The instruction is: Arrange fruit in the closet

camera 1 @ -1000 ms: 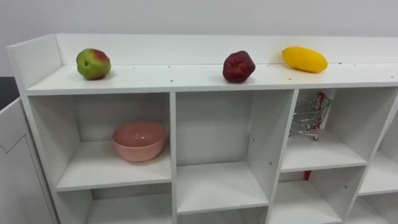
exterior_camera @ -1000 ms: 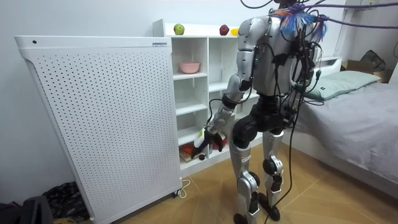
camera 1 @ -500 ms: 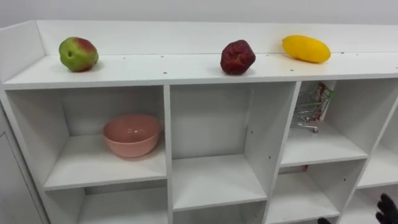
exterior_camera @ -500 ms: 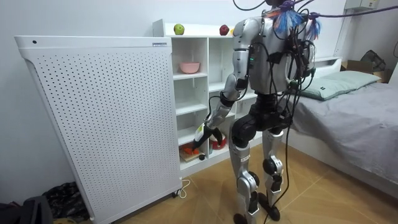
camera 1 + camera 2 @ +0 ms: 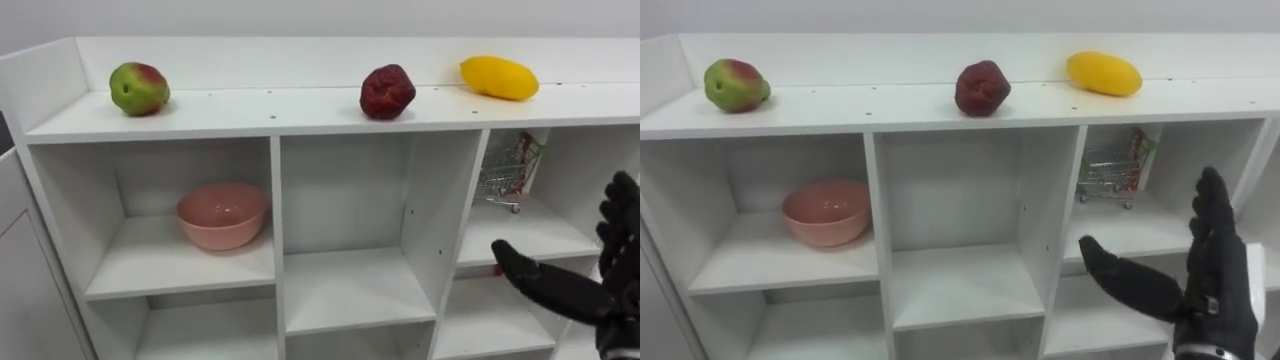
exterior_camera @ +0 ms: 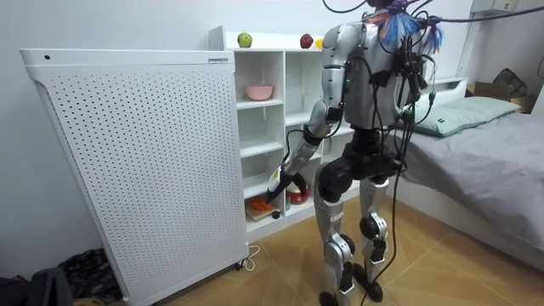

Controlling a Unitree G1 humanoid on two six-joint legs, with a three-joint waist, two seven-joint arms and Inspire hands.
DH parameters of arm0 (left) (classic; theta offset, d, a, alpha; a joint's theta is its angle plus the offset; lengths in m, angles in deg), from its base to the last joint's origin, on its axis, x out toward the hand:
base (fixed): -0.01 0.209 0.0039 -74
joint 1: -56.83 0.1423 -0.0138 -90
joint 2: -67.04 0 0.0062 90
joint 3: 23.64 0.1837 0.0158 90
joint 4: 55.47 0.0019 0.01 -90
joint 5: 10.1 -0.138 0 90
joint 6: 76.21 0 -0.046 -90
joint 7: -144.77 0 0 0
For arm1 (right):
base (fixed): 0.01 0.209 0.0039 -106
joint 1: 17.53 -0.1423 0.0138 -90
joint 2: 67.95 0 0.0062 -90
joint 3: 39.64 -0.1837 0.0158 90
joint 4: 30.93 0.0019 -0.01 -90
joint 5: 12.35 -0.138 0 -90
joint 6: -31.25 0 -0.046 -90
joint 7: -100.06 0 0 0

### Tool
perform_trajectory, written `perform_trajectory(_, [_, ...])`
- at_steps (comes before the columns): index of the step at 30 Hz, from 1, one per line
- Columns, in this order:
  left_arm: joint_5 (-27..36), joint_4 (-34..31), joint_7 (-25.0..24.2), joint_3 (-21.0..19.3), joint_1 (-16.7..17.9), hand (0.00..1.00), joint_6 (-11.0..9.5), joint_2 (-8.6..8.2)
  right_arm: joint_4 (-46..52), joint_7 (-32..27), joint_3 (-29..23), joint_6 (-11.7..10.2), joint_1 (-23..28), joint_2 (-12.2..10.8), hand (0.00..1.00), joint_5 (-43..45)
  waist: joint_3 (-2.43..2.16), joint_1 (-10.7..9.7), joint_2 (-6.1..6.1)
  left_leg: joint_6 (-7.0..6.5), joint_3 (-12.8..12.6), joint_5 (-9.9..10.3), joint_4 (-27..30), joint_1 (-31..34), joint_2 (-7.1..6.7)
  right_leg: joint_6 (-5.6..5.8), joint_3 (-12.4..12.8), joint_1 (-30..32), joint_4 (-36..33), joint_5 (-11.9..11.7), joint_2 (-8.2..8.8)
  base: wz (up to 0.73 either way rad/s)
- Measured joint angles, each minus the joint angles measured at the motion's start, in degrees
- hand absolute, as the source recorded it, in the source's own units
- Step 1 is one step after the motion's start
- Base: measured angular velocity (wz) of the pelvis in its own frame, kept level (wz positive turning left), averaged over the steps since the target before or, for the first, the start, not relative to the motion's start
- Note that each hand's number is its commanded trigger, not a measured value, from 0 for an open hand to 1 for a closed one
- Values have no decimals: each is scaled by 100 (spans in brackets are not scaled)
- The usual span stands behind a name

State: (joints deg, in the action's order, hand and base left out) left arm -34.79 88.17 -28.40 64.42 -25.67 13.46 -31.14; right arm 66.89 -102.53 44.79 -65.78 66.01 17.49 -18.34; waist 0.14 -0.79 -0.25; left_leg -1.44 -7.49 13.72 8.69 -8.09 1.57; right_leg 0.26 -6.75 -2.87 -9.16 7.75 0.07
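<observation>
Below the green apple [image 5: 139,88], pink bowl [image 5: 221,215]

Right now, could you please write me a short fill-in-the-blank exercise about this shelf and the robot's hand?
1. The bowl under the green-red fruit is coloured ___.
2. Of the three fruits on top, the dark red fruit lies in the ___.
3. The yellow fruit lies farthest to the ___.
4. The right hand is ___ and holds nothing.
Missing words: pink; middle; right; open.
</observation>
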Motion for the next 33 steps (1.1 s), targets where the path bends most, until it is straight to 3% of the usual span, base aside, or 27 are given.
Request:
perform_trajectory(4, [-73,31,-179,0,-144,0,0,21,-10,83,-12,-7,-435,34,0,3,0,20,-73,9,108,-5,16,62,-6,-3,-108,-5,31,-2,3,12])
perform_trajectory(13, [-83,17,-320,39,-364,0,173,23,-169,33,-8,12,-1261,146,0,-18,4,136,-80,13,310,-8,71,148,-11,-2,-164,1,51,-1,15,11])
perform_trajectory(20, [-84,9,-724,36,-774,0,303,93,-563,182,-11,223,-1668,250,0,-6,37,260,-240,22,306,-15,83,155,-14,-3,-177,4,49,-1,21,0])
perform_trajectory(23, [-88,-40,-835,24,-905,0,411,95,-676,208,-12,420,-1963,252,0,-8,17,276,-272,22,304,-15,88,167,-15,-3,-185,12,49,-1,32,0])
perform_trajectory(26, [-87,-177,-876,1,-928,0,517,106,-675,203,-13,471,-2153,269,0,-8,11,274,-279,21,314,-15,91,176,-17,-2,-213,13,49,-1,40,1])
perform_trajectory(33, [-248,-242,-876,-16,-1071,0,638,116,-1016,376,-13,578,-2659,604,0,-118,2,304,-287,20,352,-16,91,186,-15,-2,-283,9,52,-1,50,3])
